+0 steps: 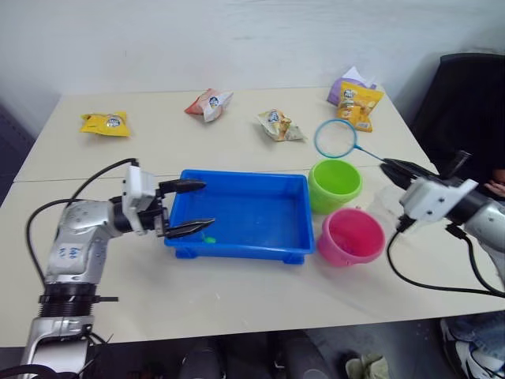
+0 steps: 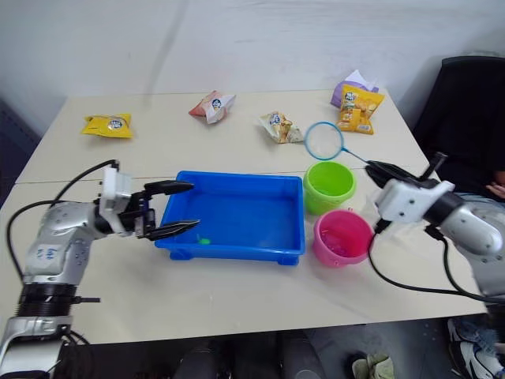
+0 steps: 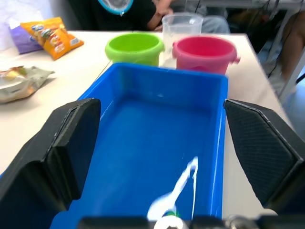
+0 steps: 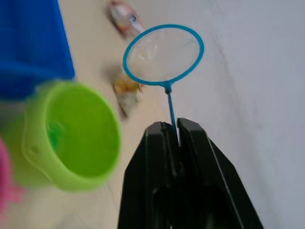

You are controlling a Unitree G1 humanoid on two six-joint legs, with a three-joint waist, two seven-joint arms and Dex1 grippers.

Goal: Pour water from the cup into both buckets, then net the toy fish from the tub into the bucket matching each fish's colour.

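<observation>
The blue tub (image 1: 245, 251) sits mid-table with a tiny green fish (image 1: 209, 238) near its left front corner. My left gripper (image 1: 193, 208) is open at the tub's left end, one finger over the rim and one over the water. To the tub's right stand the green bucket (image 1: 335, 183) and, nearer the front, the pink bucket (image 1: 351, 235). The clear cup (image 3: 181, 28) stands just beyond the buckets. My right gripper (image 1: 394, 167) is shut on the net's thin handle, and the net's blue hoop (image 1: 335, 138) hangs above and behind the green bucket.
Several snack packets lie along the far side of the table: yellow (image 1: 104, 123), red and white (image 1: 209, 103), pale (image 1: 280, 126), orange on purple (image 1: 355, 99). A black chair (image 1: 465, 103) stands off the table's right edge.
</observation>
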